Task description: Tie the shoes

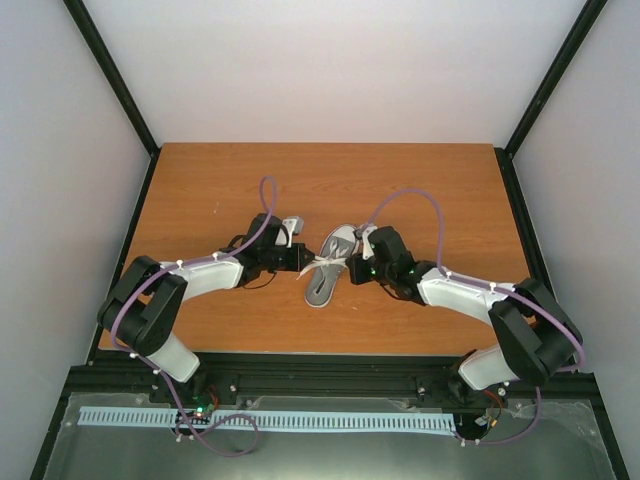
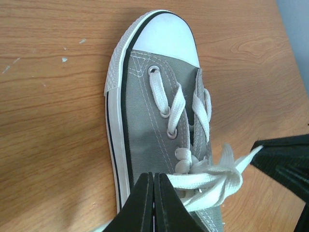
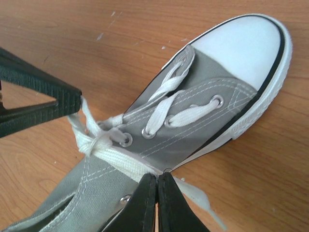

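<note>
A small grey canvas sneaker (image 1: 330, 265) with a white toe cap lies mid-table between my two grippers. In the left wrist view the shoe (image 2: 149, 111) fills the frame, and my left gripper (image 2: 153, 176) is shut on a white lace (image 2: 212, 180) pulled taut from a knot (image 2: 232, 168) over the eyelets. In the right wrist view the shoe (image 3: 212, 101) lies diagonally, and my right gripper (image 3: 158, 178) is shut on the other lace strand (image 3: 120, 162). This strand runs from the same knot (image 3: 94, 142). The grippers sit left (image 1: 305, 258) and right (image 1: 352, 270) of the shoe.
The wooden table (image 1: 200, 190) is framed by black posts and pale walls. The right gripper's black fingers (image 2: 285, 162) show at the edge of the left wrist view. The left gripper's fingers (image 3: 34, 104) show in the right wrist view.
</note>
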Motion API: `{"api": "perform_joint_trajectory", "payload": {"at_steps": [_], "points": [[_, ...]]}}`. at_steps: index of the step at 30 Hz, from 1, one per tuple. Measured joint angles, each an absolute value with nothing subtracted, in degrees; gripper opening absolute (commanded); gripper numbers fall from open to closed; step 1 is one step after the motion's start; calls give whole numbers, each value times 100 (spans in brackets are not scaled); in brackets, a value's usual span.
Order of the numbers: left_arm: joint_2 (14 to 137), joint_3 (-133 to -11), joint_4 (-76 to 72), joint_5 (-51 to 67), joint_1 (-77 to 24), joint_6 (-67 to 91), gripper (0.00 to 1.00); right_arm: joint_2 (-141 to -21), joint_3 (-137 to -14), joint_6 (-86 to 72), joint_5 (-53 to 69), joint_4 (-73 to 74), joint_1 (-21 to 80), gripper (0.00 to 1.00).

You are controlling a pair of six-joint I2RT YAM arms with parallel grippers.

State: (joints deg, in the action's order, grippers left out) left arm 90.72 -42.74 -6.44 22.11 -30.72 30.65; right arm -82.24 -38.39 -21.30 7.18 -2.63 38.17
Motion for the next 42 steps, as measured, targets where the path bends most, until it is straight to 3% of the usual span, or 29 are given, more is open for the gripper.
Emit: {"api": "perform_joint_trajectory", "payload": {"at_steps": [21,42], "points": [[9139,-4163,-714,2200,-2821,3063,1,-8737,-4093,-2491,1138,-320,3205,3],[9139,-3979,-823,2091,-2729,3129,1,-8543,-3507,-2641,1162,-508,3039,3]]}}
